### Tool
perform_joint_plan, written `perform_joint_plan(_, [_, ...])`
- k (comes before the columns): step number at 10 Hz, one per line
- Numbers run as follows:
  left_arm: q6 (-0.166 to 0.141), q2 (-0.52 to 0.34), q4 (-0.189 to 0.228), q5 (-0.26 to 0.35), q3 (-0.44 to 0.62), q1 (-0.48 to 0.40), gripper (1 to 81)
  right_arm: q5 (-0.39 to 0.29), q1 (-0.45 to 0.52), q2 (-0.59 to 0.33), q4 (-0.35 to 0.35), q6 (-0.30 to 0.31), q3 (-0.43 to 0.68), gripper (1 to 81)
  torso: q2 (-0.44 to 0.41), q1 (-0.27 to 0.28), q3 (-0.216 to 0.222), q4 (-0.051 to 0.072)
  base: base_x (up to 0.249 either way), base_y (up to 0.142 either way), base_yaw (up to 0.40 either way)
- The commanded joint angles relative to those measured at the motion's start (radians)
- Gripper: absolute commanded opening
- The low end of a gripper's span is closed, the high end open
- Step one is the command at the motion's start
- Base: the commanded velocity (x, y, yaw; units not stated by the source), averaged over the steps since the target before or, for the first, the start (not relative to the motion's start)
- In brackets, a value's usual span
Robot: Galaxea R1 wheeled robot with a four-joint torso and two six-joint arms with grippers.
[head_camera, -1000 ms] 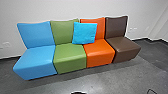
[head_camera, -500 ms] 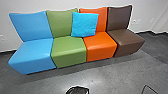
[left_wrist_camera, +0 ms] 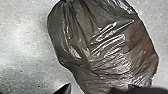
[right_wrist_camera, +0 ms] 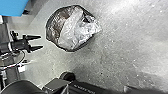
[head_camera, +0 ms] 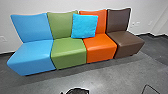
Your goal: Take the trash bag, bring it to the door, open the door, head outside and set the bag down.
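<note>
Facing a row of seats [head_camera: 68,53], displayed in the head view a blue cushion [head_camera: 84,26] leaned across the green backrest [head_camera: 60,25] and the orange backrest [head_camera: 101,23], presumably for support from both. Left unidentified a dark shape [head_camera: 77,91] at the lower edge. Compared with one second earlier, framed the row of seats higher, consistent with camera motion only; kept the blue cushion in the same place, and exposed more of the dark shape.

Displayed in the left wrist view the trash bag [left_wrist_camera: 100,45] close up over the floor [left_wrist_camera: 20,47], with folds drawn together at one end, probably to close in the contents.

Showed in the right wrist view the trash bag on the floor, and the left claw [right_wrist_camera: 41,42] wide, empty and pointed toward it, likely for grasping. Could not tell the state of the right claw.
</note>
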Motion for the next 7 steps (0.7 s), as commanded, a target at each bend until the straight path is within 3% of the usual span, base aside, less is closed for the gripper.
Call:
perform_joint_plan(1, [-0.001, -0.003, -0.018, 0.093, -0.025, -0.132, 81.1, -0.093, 0.107, -0.041, 0.015, 0.003, 0.014, 81.1, -0.1, 0.064, 0.0, 0.0, 0.0, 0.0, 0.0])
perform_joint_plan(7, [-0.001, 0.02, -0.014, 0.098, -0.039, -0.168, 81.1, -0.119, 0.14, -0.04, 0.015, 0.01, 0.014, 81.1, -0.318, 0.2, 0.0, 0.0, 0.0, 0.0, 0.0])
